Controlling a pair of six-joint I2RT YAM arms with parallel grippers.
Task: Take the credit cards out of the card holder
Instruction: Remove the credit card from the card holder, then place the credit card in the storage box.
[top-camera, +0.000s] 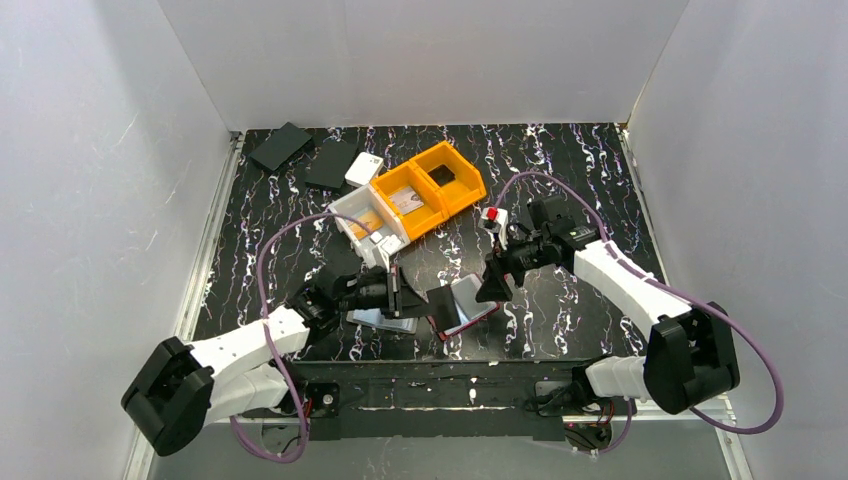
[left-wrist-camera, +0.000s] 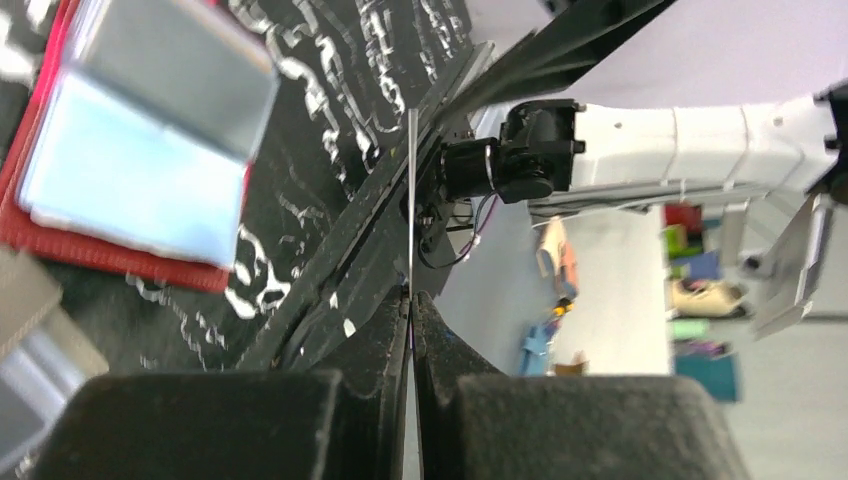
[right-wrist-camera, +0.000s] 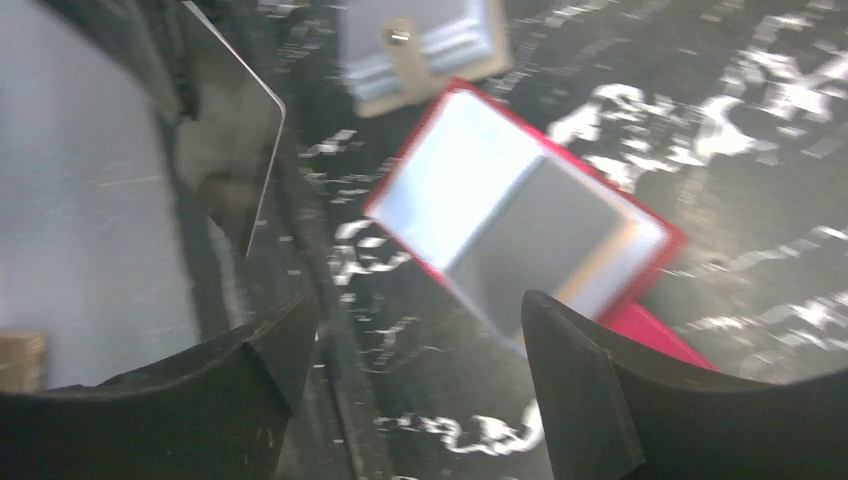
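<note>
Top: your left gripper is clamping a credit card, raised just beside the open red card holder; right gripper is hanging released next to it | Left wrist: card is showing edge-on, so be drawing it straight, not twisting | Right wrist: be hovering open above the holder; bare table is lying beyond.

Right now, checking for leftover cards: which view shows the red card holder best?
Right wrist: the card holder lies open mid-frame, though blurred. Top external shows it small; left wrist shows only part, at its upper left.
</note>
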